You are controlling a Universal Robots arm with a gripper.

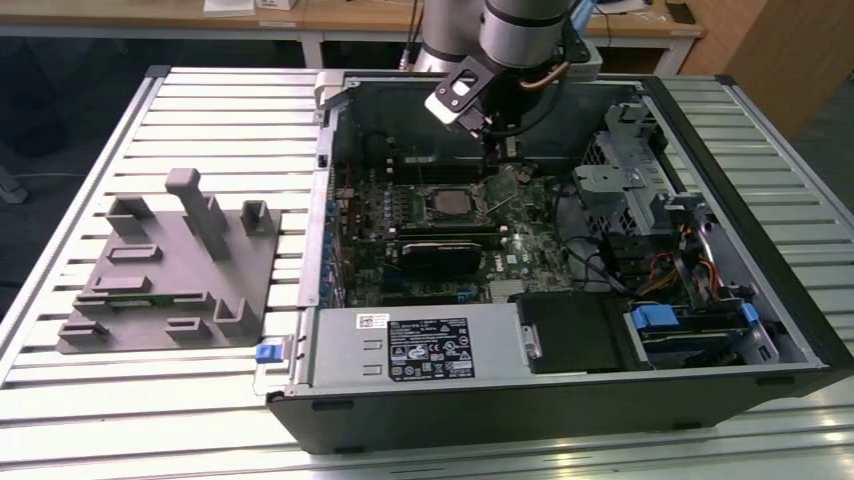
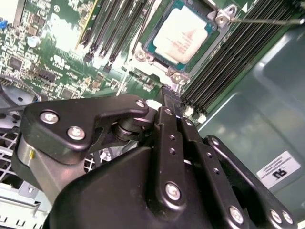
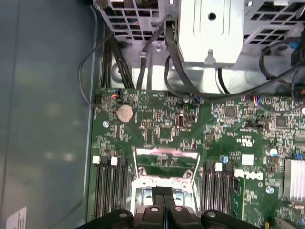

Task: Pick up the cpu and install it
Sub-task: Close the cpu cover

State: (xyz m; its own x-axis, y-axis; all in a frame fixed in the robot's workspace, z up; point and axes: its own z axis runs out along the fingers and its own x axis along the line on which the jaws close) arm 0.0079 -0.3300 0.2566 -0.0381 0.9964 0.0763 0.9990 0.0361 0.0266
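The cpu (image 2: 183,33) lies flat in the socket frame (image 2: 224,16) on the motherboard (image 3: 157,124), pale metal top upward, as the second wrist view shows it; it looks seated square in the frame, and I cannot tell whether it is fully clamped down. The hand (image 2: 167,93) hangs just above the board beside the socket, its two fingers pressed together with nothing between them, so it carries nothing. By the look of it the chip is light, stiff and thin, with a smooth top that gives little friction; the underside contacts and the socket pins are likely the fragile part, so it wants no sideways drag and no tilt. The sensible hold would be on two opposite edges, fingers narrow and level, never pressing on the middle or levering against the frame. The rows of memory slots (image 2: 238,52) stand close beside the socket and leave little room for the fingers on that side. In the exterior view the open computer case (image 1: 561,420) rests on the slatted tabletop (image 1: 174,400) and holds the board, a power supply (image 1: 414,345) along its near wall, a metal drive cage (image 1: 627,150) and loose cables (image 1: 667,270) on the exterior view's right. A grey plastic tray (image 1: 160,290) with upright posts and pockets lies on the tabletop, well apart from the case on the exterior view's left
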